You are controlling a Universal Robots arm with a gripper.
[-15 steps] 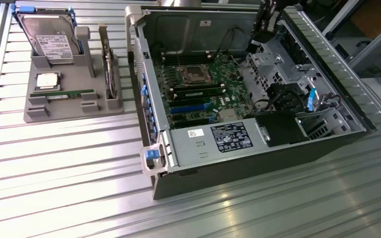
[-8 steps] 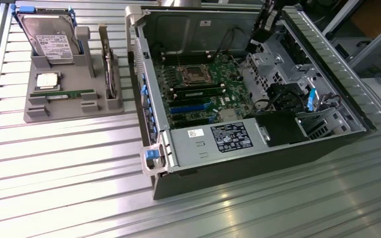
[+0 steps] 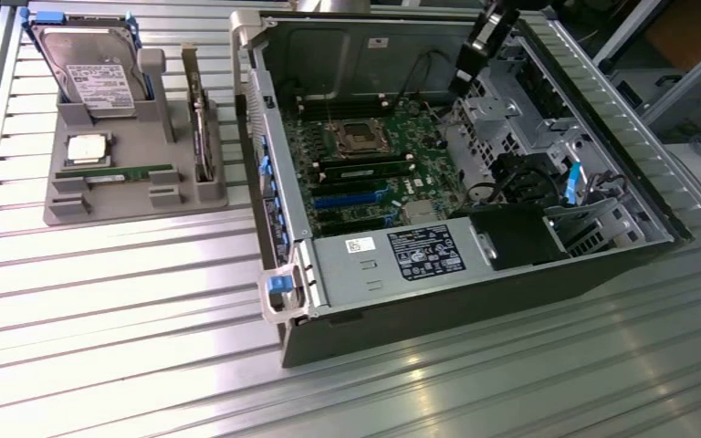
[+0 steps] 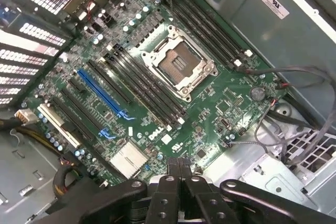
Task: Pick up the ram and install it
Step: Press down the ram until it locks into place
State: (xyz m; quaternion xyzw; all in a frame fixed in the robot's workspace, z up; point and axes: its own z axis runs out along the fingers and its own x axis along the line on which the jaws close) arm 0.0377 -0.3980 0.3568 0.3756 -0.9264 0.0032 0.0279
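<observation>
Open PC case (image 3: 448,301) lying on its side on the slatted tabletop (image 3: 120,310), motherboard (image 4: 157,77) facing up with the CPU socket (image 4: 179,65) bare. Power supply (image 3: 400,255) sits at the near end. Off to the exterior view's left, a grey tray (image 3: 120,196) holds a hard drive (image 3: 95,64) and a CPU (image 3: 88,148).

1. Black metal two-finger gripper (image 4: 179,167), wrist view: its fingers pressed together, tips meeting, nothing between them.
2. Black linkage bars with round pivot pins splay outward on both sides behind the fingers.
</observation>
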